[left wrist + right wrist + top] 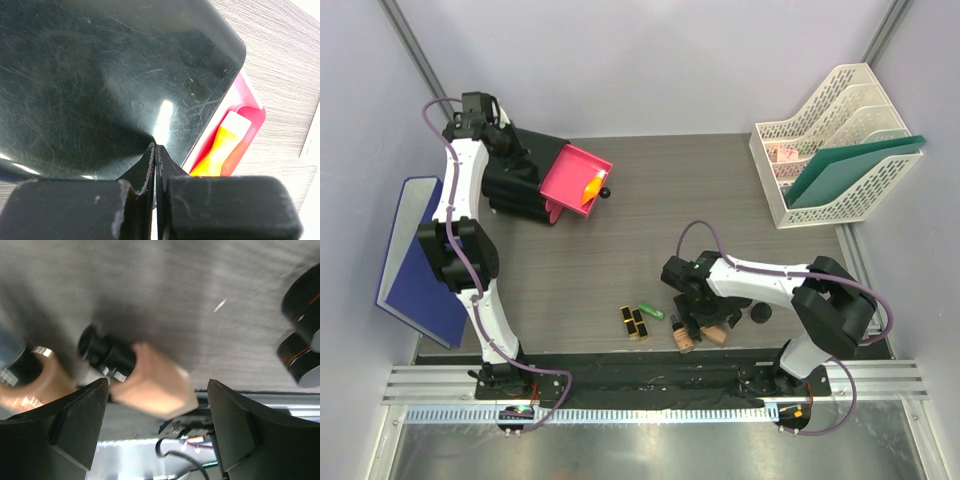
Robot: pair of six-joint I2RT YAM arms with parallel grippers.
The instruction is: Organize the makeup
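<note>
Only the orange tube [591, 187] is in the pink drawer [570, 165] — the rest lies well away. My right gripper [157, 425] gapes wide over a bottle [150, 382], gripping nothing; my left gripper [155, 155] is closed, empty.

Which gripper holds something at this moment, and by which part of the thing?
Neither. The left gripper is shut on nothing above the black box. The right gripper is open; a beige foundation bottle shows between its fingers, not gripped.
</note>
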